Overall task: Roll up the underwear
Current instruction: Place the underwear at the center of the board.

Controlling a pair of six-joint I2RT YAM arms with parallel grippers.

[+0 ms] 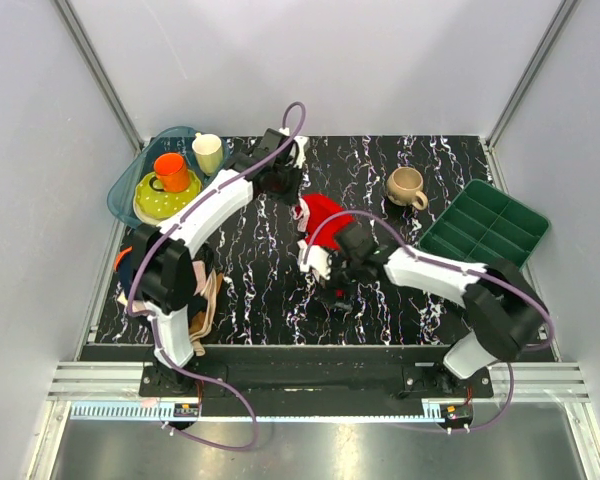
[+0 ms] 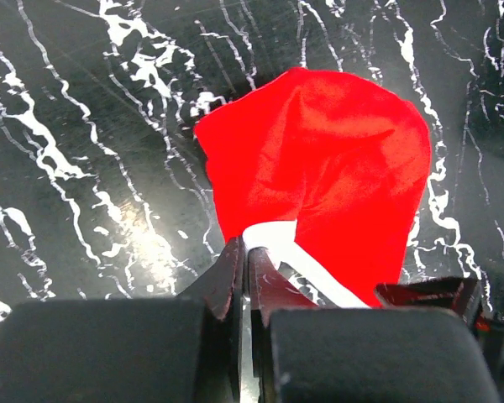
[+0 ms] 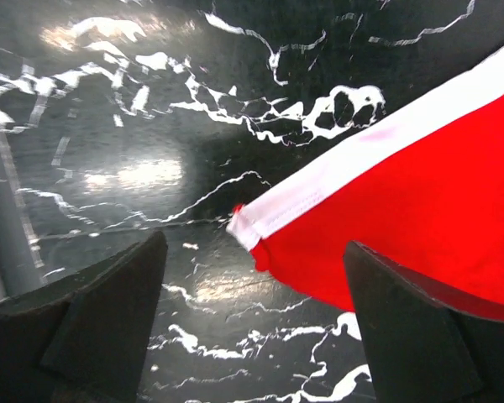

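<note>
— Resting on the table (image 1: pixel 435 152), is it?
— Yes, the underwear (image 1: pixel 322 212) sits bunched mid-table between my claws. My left claw (image 2: pixel 245 248) is clenched on its white trim (image 2: pixel 275 236); my right claw (image 3: pixel 254 252) gapes wide, a corner showing between its fingers (image 3: pixel 109 311).

The counter (image 1: pixel 250 290) lies bare in the near middle, between the garment pile (image 1: pixel 206 300) at the near left edge and the right arm (image 1: pixel 430 272), which slants across the near right. The left arm (image 1: pixel 205 210) bridges the left side diagonally, passing just beside the teal tray (image 1: pixel 123 188) with its orange cup (image 1: pixel 171 171) and cream mug (image 1: pixel 208 153) in the far left corner. An open strip runs between the underwear (image 1: pixel 323 212) and the tan mug (image 1: pixel 405 186). The green tray (image 1: pixel 487 223) crowds the right edge. The right fingers (image 3: pixel 109 311) stand apart, with the underwear's corner in the gap.
</note>
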